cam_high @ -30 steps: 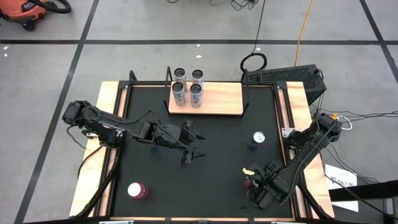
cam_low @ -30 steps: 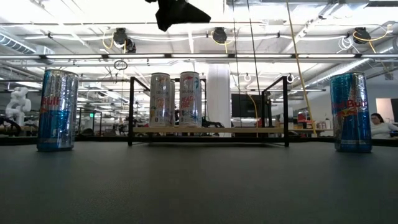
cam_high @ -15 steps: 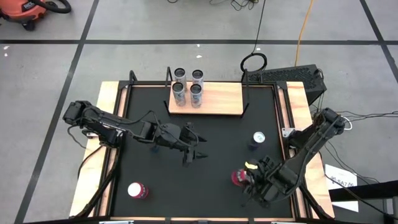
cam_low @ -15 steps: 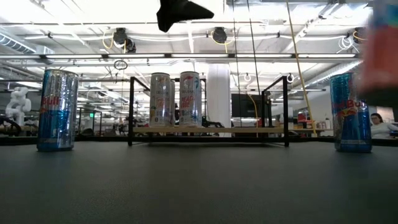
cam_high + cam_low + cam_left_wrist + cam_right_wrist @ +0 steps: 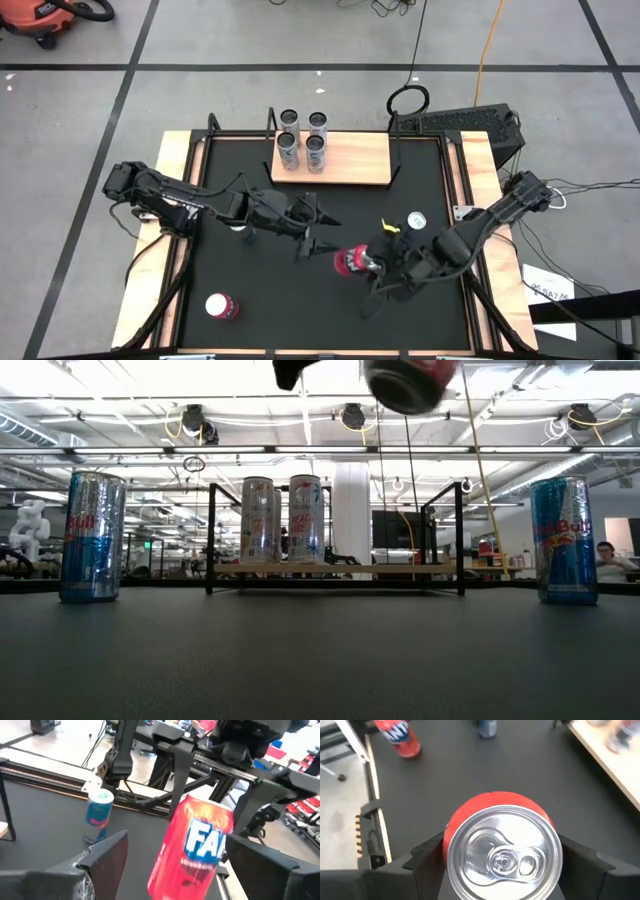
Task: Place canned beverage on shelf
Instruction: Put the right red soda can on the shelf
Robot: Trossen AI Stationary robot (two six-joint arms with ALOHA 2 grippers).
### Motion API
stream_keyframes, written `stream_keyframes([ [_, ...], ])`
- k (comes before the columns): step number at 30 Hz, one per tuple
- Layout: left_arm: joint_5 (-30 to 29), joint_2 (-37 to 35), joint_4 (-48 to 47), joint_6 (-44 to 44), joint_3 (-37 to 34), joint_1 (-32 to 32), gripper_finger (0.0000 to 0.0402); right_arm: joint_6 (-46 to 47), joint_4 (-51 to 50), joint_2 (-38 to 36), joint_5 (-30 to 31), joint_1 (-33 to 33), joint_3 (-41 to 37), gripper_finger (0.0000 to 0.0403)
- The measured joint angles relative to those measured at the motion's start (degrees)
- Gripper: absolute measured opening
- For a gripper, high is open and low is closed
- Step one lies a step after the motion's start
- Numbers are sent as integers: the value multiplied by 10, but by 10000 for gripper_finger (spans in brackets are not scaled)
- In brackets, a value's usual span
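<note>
Four cans (image 5: 301,141) are already standing on the shelf (image 5: 350,160) at twelve o'clock. The right gripper (image 5: 368,264) is clasping a red can (image 5: 349,262) above table centre; the left gripper (image 5: 318,232), fingers wide and empty, is waiting at its ten o'clock. Shelving is remaining.

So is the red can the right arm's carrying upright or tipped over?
Tipped. The red can lies roughly sideways in the right gripper, lifted off the table; the low view shows its end, high above the tabletop.
</note>
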Motion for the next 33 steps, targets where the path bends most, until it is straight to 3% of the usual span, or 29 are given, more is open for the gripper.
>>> stream_keyframes([
  [5,42,0,-6,-4,0,1,334,-68,43,0,-33,-32,0,288],
  [18,164,-1,-107,-47,0,5,334,-268,168,0,-50,-60,0,288],
  [27,274,0,-101,-66,0,27,334,-326,186,0,-87,-90,0,288],
  [33,289,0,-99,-103,0,48,334,-333,182,0,-90,-95,0,288],
])
